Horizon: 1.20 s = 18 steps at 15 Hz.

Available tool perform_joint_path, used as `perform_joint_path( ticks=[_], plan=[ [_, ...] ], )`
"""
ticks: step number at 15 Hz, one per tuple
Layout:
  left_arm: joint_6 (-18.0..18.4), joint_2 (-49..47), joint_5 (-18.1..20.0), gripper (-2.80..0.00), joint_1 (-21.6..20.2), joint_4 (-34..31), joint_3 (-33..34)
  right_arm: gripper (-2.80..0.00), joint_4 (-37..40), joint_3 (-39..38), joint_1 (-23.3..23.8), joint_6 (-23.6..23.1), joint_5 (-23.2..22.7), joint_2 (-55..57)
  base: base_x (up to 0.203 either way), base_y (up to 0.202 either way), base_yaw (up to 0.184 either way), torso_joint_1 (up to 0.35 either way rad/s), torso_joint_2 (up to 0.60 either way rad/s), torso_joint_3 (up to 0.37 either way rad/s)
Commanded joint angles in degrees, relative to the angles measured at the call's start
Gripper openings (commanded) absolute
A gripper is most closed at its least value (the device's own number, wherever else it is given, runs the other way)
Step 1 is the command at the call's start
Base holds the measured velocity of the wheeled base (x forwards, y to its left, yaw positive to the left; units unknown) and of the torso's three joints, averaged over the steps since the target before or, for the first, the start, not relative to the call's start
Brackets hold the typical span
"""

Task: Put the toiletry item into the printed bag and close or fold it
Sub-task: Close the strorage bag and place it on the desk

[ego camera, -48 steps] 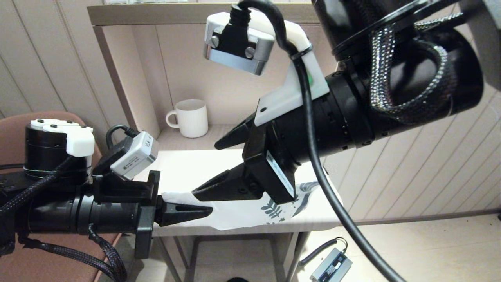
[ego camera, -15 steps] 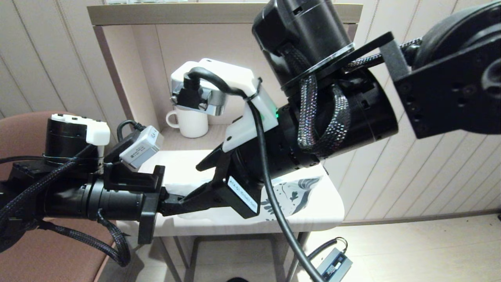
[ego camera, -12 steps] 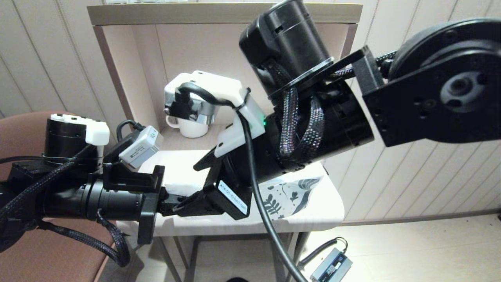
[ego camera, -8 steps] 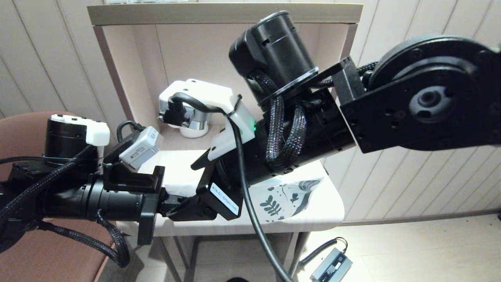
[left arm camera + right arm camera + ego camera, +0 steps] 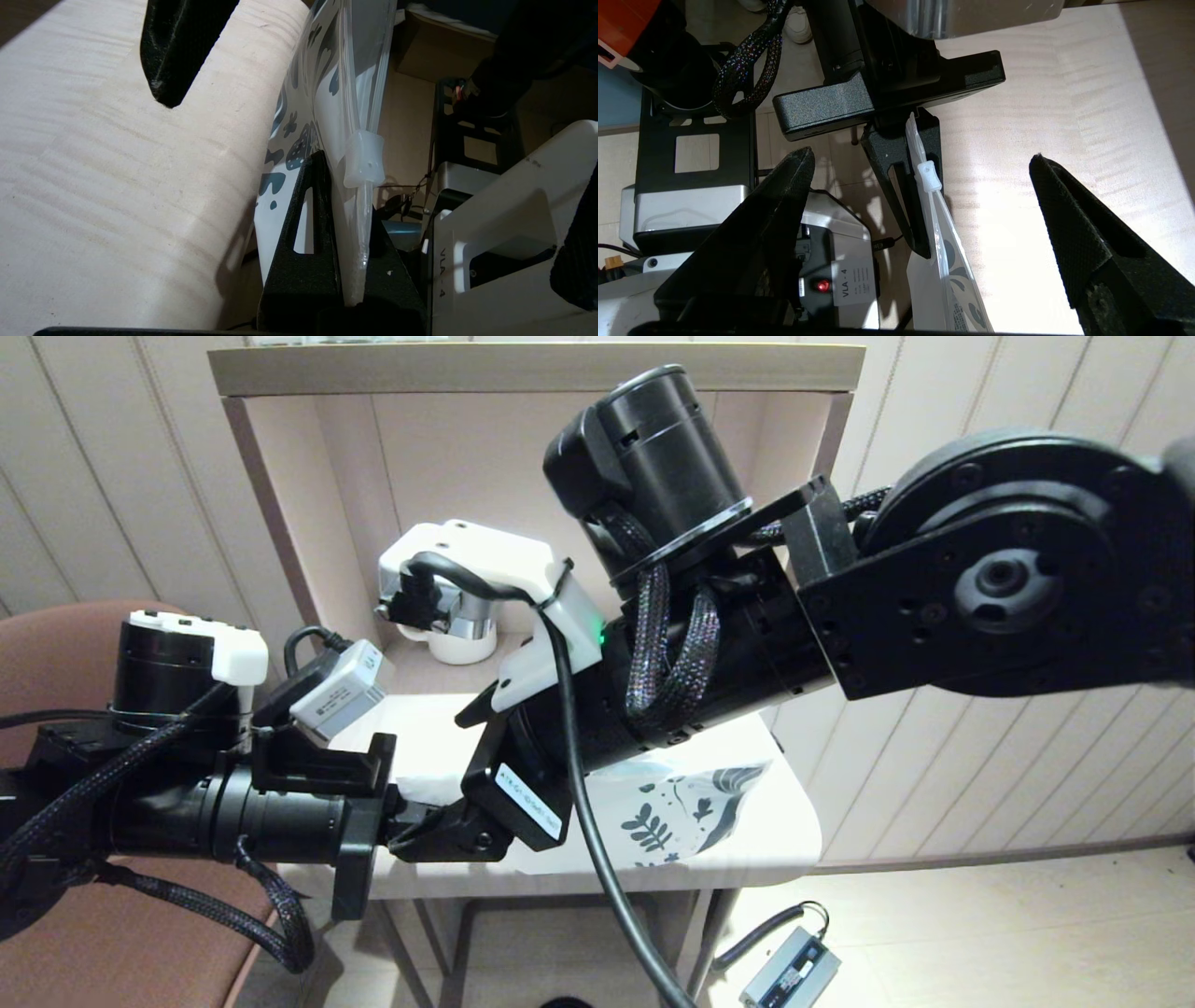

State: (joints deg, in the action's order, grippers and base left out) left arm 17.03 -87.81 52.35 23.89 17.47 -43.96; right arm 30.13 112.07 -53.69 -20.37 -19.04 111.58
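Note:
The printed bag (image 5: 672,812) lies on the small white table (image 5: 780,840), its teal leaf prints toward the right. My left gripper (image 5: 415,826) is shut on the zip-strip edge at the bag's left end. In the left wrist view the bag (image 5: 327,93) stands pinched between the left gripper's (image 5: 345,210) black fingers, just behind the white zip slider (image 5: 364,158). My right gripper (image 5: 448,775) hangs open over that same end. In the right wrist view its own gripper (image 5: 920,156) straddles the slider (image 5: 928,176) without touching it. The toiletry item is out of view.
A white ribbed mug (image 5: 459,649) stands in the shelf alcove behind the table, partly hidden by the right wrist camera. A brown chair (image 5: 56,635) is at the left. A small grey device (image 5: 789,971) lies on the floor below the table's right side.
The right arm has swung left and down along the bag, bringing its open gripper close to the left gripper. The left gripper has barely moved and still holds the bag's edge.

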Motion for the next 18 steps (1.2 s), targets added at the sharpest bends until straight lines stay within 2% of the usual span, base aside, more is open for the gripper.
perform_joint_path(
  ticks=[1,3,4,18],
  plan=[
    [0.11,-0.08,0.30,-2.80,0.01,0.11,0.10,0.00,0.19,-0.01,0.07,-0.20,-0.12,-0.14,0.000,0.000,0.000,0.000,0.00,0.000],
    [0.11,-0.08,0.30,-2.80,0.10,0.11,0.10,0.00,0.63,-0.01,0.07,-0.24,-0.12,-0.18,0.000,0.000,0.000,0.000,0.00,0.000],
    [0.11,-0.08,0.30,-2.80,0.10,0.11,0.10,-2.80,1.01,-0.10,0.07,-0.28,-0.12,-0.14,0.000,0.000,0.000,0.000,0.00,0.000],
    [0.11,0.36,0.30,-2.80,0.10,0.37,0.37,-2.80,1.19,-0.55,0.42,-0.33,-0.21,0.08,0.000,0.000,0.000,0.000,0.00,0.000]
  ],
)
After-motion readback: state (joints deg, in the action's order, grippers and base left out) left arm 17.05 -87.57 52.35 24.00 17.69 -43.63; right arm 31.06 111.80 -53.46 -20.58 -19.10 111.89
